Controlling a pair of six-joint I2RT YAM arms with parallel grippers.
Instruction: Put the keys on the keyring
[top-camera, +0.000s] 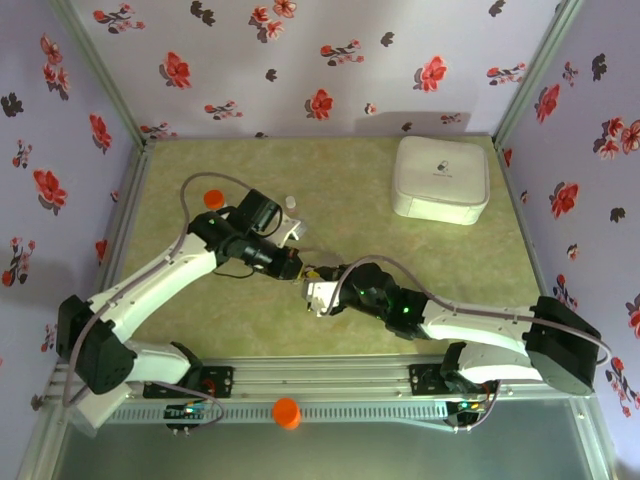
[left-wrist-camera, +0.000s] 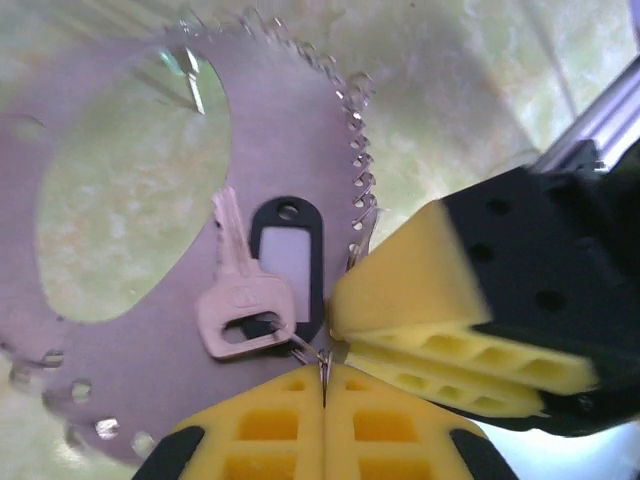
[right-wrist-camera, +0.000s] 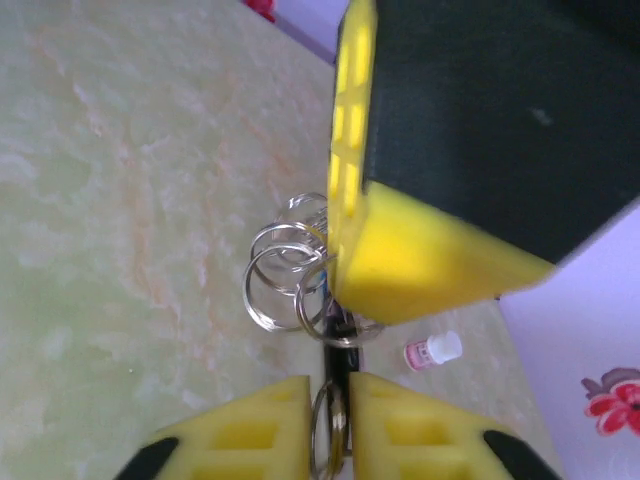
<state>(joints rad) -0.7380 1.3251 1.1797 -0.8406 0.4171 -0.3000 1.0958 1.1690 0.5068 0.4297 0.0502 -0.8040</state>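
Note:
My left gripper (left-wrist-camera: 325, 372) is shut on a thin wire split ring of the keyring (left-wrist-camera: 322, 362). From that ring hang a silver key (left-wrist-camera: 243, 300) and a black tag with a clear window (left-wrist-camera: 288, 262). My right gripper (right-wrist-camera: 330, 385) stands slightly open, with another split ring (right-wrist-camera: 328, 430) and the dark tag edge-on in the narrow gap. Several linked split rings (right-wrist-camera: 280, 275) bunch just above it, against the left finger (right-wrist-camera: 400, 250). In the top view both grippers (top-camera: 297, 268) (top-camera: 316, 291) meet at mid-table over the key bunch (top-camera: 308, 272).
A flat grey loop with a toothed rim (left-wrist-camera: 120, 380) lies behind the key. A white rounded-square box (top-camera: 441, 178) sits at the back right. A small pink-labelled bottle (right-wrist-camera: 432, 351) and an orange cap (top-camera: 212, 198) lie on the green mat. Floral walls enclose the cell.

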